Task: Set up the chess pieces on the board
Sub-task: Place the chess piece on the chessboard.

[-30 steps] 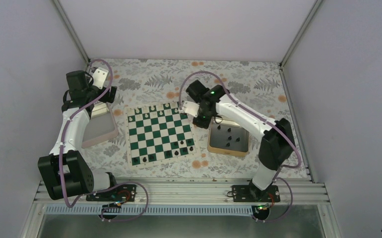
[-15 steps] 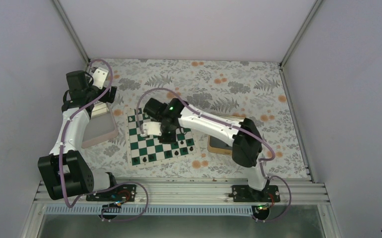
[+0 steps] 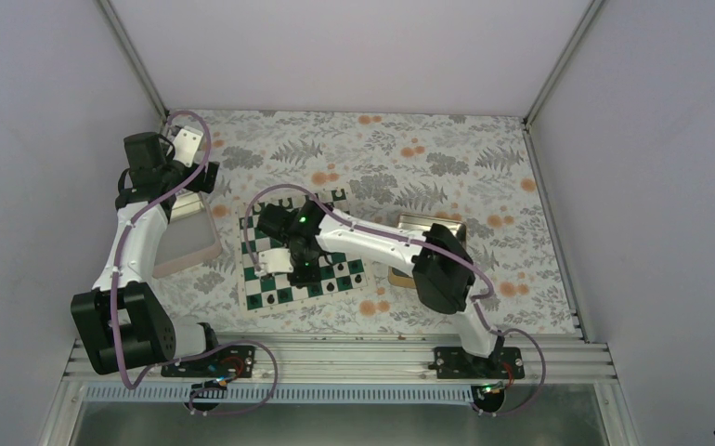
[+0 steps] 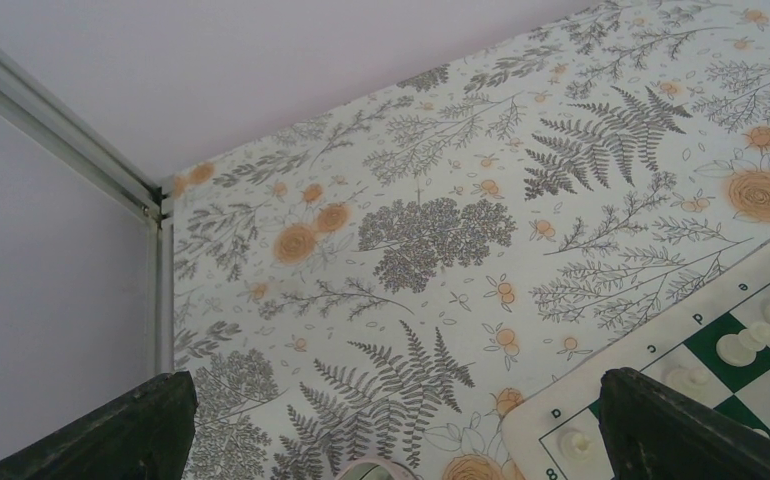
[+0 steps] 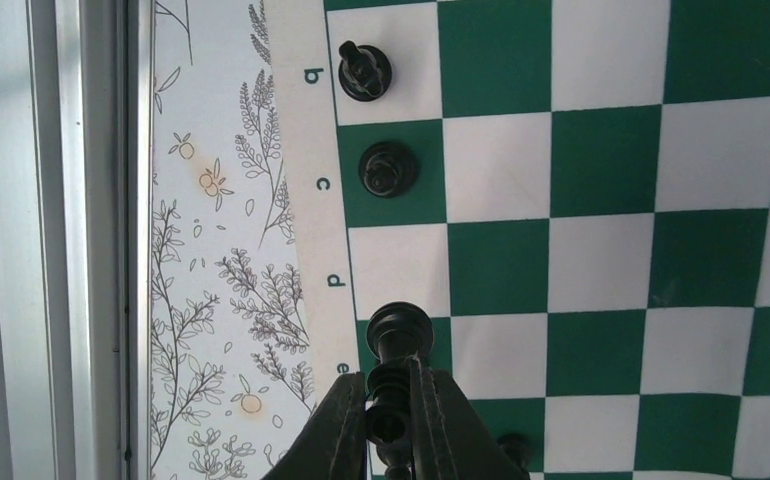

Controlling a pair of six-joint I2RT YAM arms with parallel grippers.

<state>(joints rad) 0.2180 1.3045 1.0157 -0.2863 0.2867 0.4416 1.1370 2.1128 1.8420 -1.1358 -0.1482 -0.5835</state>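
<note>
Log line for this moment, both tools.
right tool: shut on black chess piece, over board edge row near e | left tool: open, off board

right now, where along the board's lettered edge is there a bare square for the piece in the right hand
The white d square is bare, between the black piece on c and the held black piece in the right hand. Inward chessboard squares are mostly bare. Crowded: the black piece on b adjoins c, and another piece sits close beside the hand.

The left pincer [image 4: 396, 405] stands wide open over the fern-patterned table [image 4: 441, 230], beside the board [image 4: 661, 345] corner holding white chess pieces [image 4: 733, 348].
</note>
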